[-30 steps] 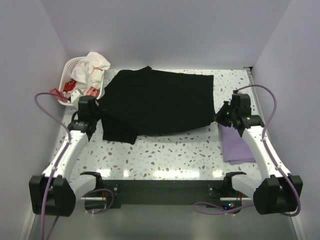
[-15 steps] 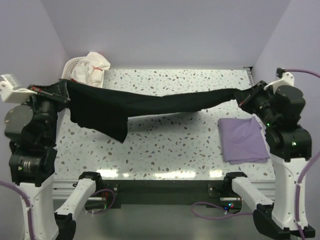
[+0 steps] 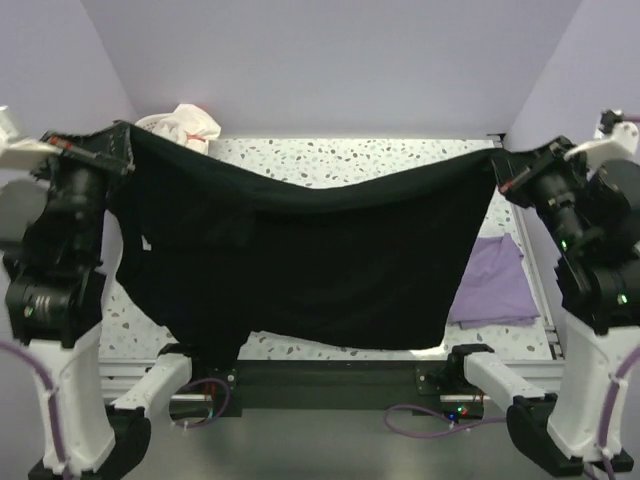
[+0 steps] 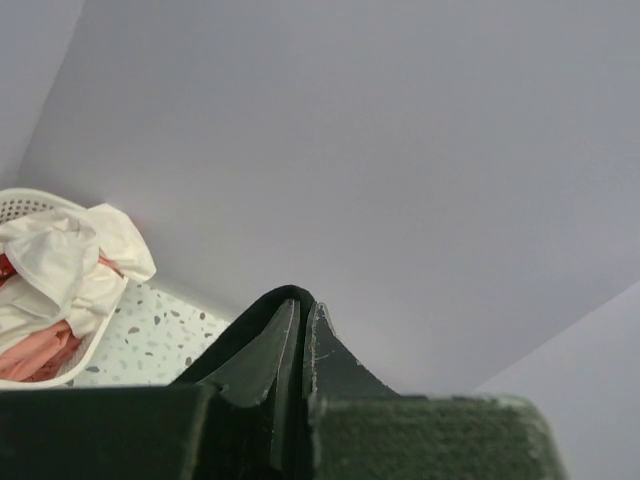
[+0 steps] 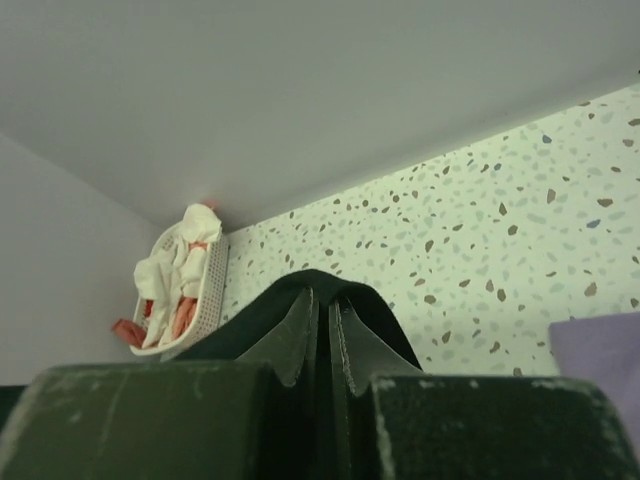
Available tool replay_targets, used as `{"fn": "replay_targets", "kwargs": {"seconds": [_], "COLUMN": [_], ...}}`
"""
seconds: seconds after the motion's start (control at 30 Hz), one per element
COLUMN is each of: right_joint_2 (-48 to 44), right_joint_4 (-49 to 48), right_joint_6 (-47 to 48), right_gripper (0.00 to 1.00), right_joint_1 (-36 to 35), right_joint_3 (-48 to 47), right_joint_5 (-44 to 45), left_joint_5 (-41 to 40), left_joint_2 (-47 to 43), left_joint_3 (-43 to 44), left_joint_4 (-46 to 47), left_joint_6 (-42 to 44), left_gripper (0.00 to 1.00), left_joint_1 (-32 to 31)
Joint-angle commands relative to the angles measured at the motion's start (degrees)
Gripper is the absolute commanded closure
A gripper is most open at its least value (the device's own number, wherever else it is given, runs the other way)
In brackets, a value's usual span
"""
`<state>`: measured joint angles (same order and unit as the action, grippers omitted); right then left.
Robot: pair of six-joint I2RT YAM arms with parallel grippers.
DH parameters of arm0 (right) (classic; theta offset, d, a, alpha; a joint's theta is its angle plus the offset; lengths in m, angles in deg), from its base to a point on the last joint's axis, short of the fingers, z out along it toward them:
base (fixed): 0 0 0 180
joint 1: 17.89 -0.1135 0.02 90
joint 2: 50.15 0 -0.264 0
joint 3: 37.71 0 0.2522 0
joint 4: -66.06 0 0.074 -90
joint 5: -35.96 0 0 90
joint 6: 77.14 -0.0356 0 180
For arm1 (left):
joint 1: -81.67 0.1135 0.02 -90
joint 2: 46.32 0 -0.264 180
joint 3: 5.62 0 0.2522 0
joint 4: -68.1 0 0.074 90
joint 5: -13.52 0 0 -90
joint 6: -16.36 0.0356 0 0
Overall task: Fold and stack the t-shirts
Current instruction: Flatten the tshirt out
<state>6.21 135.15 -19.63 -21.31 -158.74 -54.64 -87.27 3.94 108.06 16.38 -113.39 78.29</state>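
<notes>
The large black t-shirt (image 3: 320,270) hangs spread in the air between both raised arms, its top edge sagging in the middle and its lower edge near the table's front. My left gripper (image 3: 125,150) is shut on its upper left corner; black cloth (image 4: 255,320) wraps over the fingertips in the left wrist view. My right gripper (image 3: 497,165) is shut on the upper right corner, where cloth (image 5: 320,283) drapes over the fingertips. The folded lavender t-shirt (image 3: 492,285) lies flat on the table at the right, partly behind the black one.
A white laundry basket (image 5: 207,290) with white and pink clothes (image 3: 185,125) stands at the table's back left corner. The speckled tabletop (image 3: 360,155) shows behind the hanging shirt. Purple walls close in left, right and back.
Both arms have lifted the black t-shirt off the table and raised it higher, so it now hangs open like a curtain and hides most of the tabletop.
</notes>
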Motion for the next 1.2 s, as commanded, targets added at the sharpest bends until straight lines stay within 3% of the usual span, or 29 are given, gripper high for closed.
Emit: {"fn": "replay_targets", "kwargs": {"seconds": [0.0,0.2,0.27,0.4,0.5,0.63,0.77,0.93,1.17], "right_joint_2": [7.7,20.9,28.0,38.5,42.6,41.0,34.8,30.1,27.5], "right_joint_4": [-12.2,-24.2,-26.0,-25.5,-26.1,-29.9,-33.4,-35.0,-36.1], "right_joint_6": [-1.5,-2.1,-1.5,-2.0,-3.5,-5.0,-5.5,-6.0,-6.7], "right_gripper": [1.00,1.00,1.00,1.00,1.00,1.00,1.00,1.00,1.00], "right_joint_1": [0.3,0.3,0.5,3.1,5.8,7.0,7.2,8.3,8.5], "right_joint_3": [5.9,1.8,-5.6,-20.3,-26.7,-21.9,-4.2,13.8,38.8], "right_joint_5": [-0.9,-1.3,-0.9,-1.2,-2.9,-4.8,-5.5,-6.7,-9.8], "left_joint_5": [2.3,5.1,5.7,8.7,10.5,13.4,14.4,16.8,16.4], "left_joint_2": [8.3,26.9,35.5,51.2,54.9,50.0,44.6,35.8,27.0], "left_joint_3": [-3.5,2.3,9.7,37.3,40.5,26.9,14.6,-9.1,-38.0], "left_joint_4": [10.1,23.2,25.6,20.9,23.3,31.8,34.3,40.3,41.1], "left_joint_6": [0.0,0.2,0.5,1.3,0.5,-1.9,-2.0,-4.3,-7.0], "left_gripper": [1.00,1.00,1.00,1.00,1.00,1.00,1.00,1.00,1.00], "left_joint_1": [0.4,0.4,0.5,2.1,4.1,7.6,8.6,8.7,8.7]}}
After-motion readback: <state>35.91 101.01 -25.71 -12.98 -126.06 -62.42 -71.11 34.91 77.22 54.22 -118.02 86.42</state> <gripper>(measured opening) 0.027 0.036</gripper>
